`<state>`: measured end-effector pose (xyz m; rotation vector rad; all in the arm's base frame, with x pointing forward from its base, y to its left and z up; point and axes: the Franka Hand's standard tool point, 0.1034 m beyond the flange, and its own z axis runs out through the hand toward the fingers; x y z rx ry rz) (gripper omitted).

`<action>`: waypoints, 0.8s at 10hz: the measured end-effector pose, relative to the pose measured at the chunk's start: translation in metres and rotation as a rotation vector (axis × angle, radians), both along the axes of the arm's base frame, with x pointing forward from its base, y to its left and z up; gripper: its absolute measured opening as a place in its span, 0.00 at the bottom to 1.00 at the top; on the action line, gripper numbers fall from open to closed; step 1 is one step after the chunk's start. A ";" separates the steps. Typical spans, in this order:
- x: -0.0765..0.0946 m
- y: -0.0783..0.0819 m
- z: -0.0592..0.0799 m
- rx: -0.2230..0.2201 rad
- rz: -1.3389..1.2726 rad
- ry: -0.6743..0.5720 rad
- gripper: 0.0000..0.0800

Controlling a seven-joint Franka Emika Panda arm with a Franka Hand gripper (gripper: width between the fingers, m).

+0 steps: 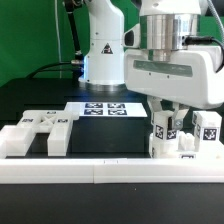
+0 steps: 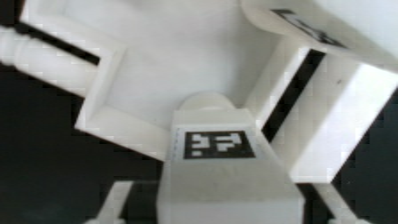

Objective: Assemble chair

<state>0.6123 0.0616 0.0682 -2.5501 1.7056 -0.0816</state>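
My gripper (image 1: 165, 120) hangs at the exterior view's right, over a cluster of white chair pieces (image 1: 183, 143). It is shut on a narrow white piece (image 1: 160, 131) that carries a black-and-white tag. In the wrist view this tagged piece (image 2: 219, 160) runs up between the two fingers (image 2: 121, 203), its rounded end against a large flat white part (image 2: 160, 90) with a stepped outline. Another tagged white piece (image 1: 207, 128) stands upright just right of the gripper. How the held piece meets the part below is hidden by the gripper.
More white chair parts (image 1: 40, 135) lie at the exterior view's left on the black table. The marker board (image 1: 104, 108) lies behind them, in front of the arm's base (image 1: 103, 55). A long white rail (image 1: 100, 172) runs along the front edge.
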 end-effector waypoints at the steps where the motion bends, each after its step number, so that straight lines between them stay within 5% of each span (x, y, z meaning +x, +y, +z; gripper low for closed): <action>1: 0.000 0.000 0.000 0.005 -0.076 0.002 0.36; 8: 0.001 -0.004 0.001 0.036 -0.431 0.010 0.36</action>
